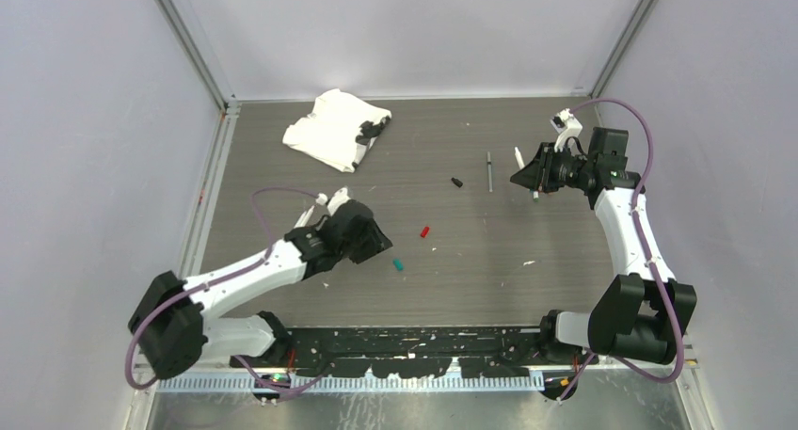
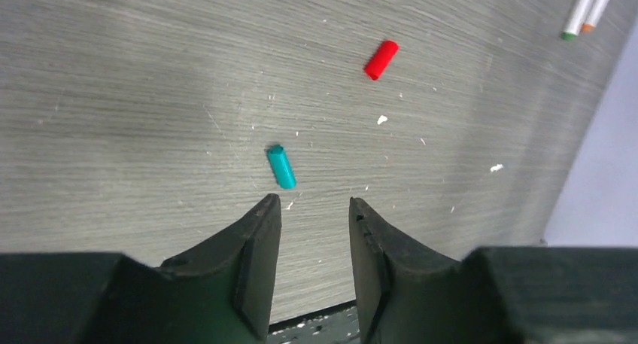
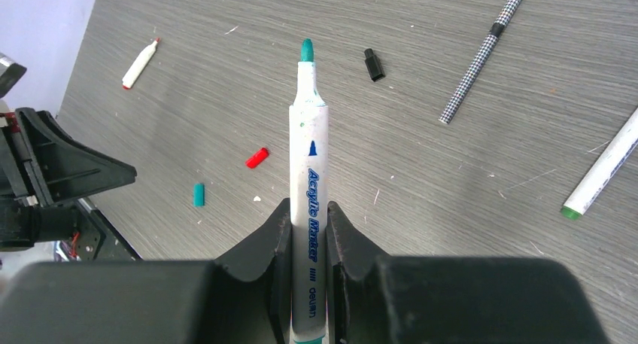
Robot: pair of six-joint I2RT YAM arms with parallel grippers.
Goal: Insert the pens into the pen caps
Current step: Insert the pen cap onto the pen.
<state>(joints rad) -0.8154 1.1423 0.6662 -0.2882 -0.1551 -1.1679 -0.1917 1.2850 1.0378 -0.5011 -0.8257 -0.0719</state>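
**Grey wood-grain table (image 1: 489, 279): right jaws on marker, left jaws apart by teal cap**

I see a matte tabletop with fine streaky grain and white flecks, boxed in by pale walls with metal rails at the corners. A crumpled white cloth (image 1: 334, 129) with black patches sits at the far left.

Right gripper (image 3: 308, 206) is clamped on the teal-tipped marker (image 3: 308, 126). It has a round white barrel with blue "Acrylic Marker" print and a bare teal nib, and it sticks straight out past the fingertips, raised off the table.

Left gripper (image 2: 314, 203) has its jaws parted with nothing between the black wedge-shaped fingers. It is low over the near-left table.

Loose pens:
- Slim checkered pen (image 3: 481, 54), far centre.
- Green-tipped white pen (image 3: 602, 171), near the right gripper.
- Red-tipped white pen (image 3: 140, 64), by the left side.

Caps are short smooth cylinders:
- Teal cap (image 2: 282, 167) lies just ahead of the left fingertips, toward the left finger, not touching.
- Red cap (image 2: 382, 59) lies beyond it, apart.
- Black cap (image 3: 374, 64) lies near the checkered pen.

I see bare table all round the teal and red caps. The front table edge is close behind the left gripper.
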